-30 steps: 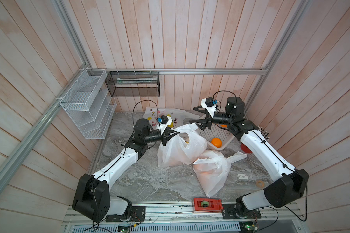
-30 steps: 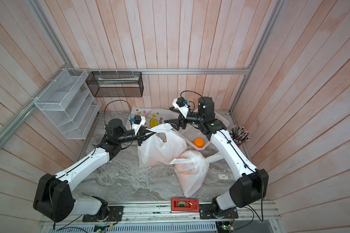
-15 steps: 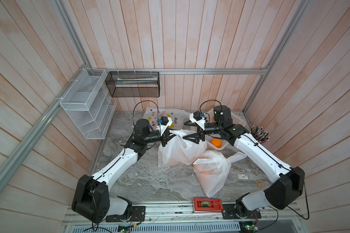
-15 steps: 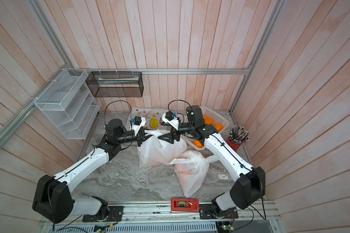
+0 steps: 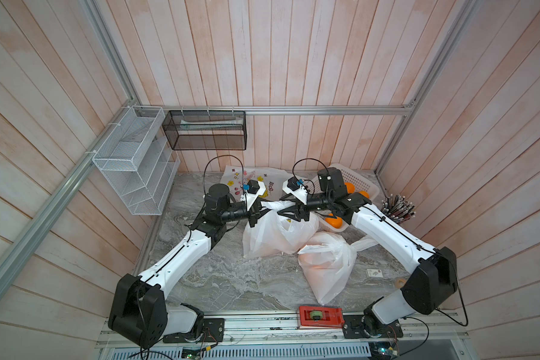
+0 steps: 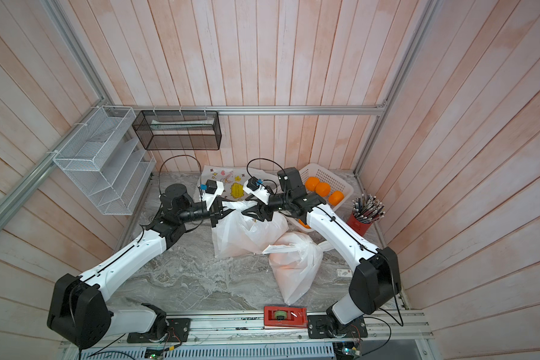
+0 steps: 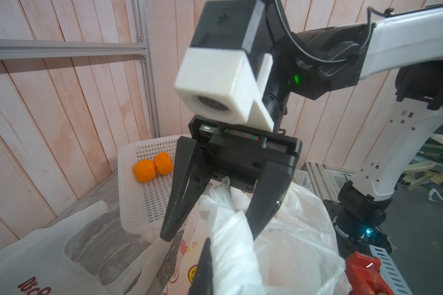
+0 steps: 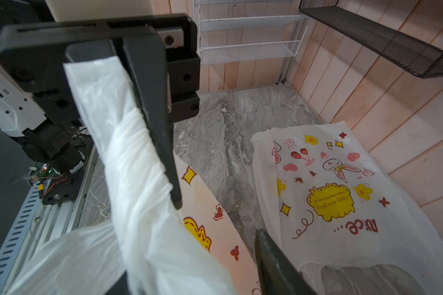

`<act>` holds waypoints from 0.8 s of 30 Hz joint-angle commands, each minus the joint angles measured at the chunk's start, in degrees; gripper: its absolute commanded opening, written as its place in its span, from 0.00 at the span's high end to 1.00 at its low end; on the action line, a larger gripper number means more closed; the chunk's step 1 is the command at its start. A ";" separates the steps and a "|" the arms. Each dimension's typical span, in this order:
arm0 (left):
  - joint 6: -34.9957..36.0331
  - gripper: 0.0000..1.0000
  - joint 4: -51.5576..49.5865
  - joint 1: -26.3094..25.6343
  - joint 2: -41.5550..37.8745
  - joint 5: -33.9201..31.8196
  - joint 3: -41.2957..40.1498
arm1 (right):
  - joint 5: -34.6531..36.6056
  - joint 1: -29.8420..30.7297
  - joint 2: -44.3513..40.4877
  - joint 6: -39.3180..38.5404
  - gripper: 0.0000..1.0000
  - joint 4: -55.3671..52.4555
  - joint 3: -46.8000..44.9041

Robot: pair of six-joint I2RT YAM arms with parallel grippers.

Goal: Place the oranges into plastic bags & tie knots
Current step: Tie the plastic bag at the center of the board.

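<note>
Fingers [image 8: 154, 122] of left gripper [image 5: 256, 212] are pressed together on a twisted white handle [image 8: 133, 158] of the open bag [image 5: 275, 237], holding that handle up above the table [image 5: 219, 280]. Facing it from the opp. side is the right gripper [image 7: 212, 231]. Its fingers [image 7: 182, 194] stand apart, one each side of the same handle's loose end, not pinching it. Whether a pad touches the plastic, can't tell. Both top views show the 2 grippers nose to nose over the bag mouth, approx mid-table, toward the back wall.

Open bag sits upright & bulging, w/ a faint orange tint thru the plastic low down. Just beside it, toward the front & the right arm, lies a 2nd bag [image 6: 293, 265]. It is closed by a knot [image 6: 320, 247] next to the right forearm, w/ an orange glow inside. A 3rd bag [image 8: 330, 191], flat & printed w/ a bunny, hearts & yellow flowers, lies by the back wall behind the grippers.

Loose oranges [image 6: 322, 188]: 3 sit in the white basket [image 6: 343, 182] at back right. 1 more orange [image 5: 334, 222] is at the basket's near end, partly hidden by the right arm. Red cup of pens [image 6: 363, 218] stands just beside the basket. Red tool [image 5: 320, 316] lies on the front rail.
</note>
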 commanded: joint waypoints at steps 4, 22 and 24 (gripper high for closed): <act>1.43 1.00 -1.98 -0.93 -1.64 0.64 0.99 | 6.39 1.30 1.28 -0.68 0.63 -0.26 1.92; -4.98 1.00 5.34 -6.75 -4.49 -5.66 -3.78 | 14.04 3.59 -8.03 21.75 0.98 41.64 -16.47; -7.14 1.00 7.80 -6.83 -4.56 -6.67 -4.66 | 12.24 3.93 -8.15 26.20 0.98 48.40 -19.50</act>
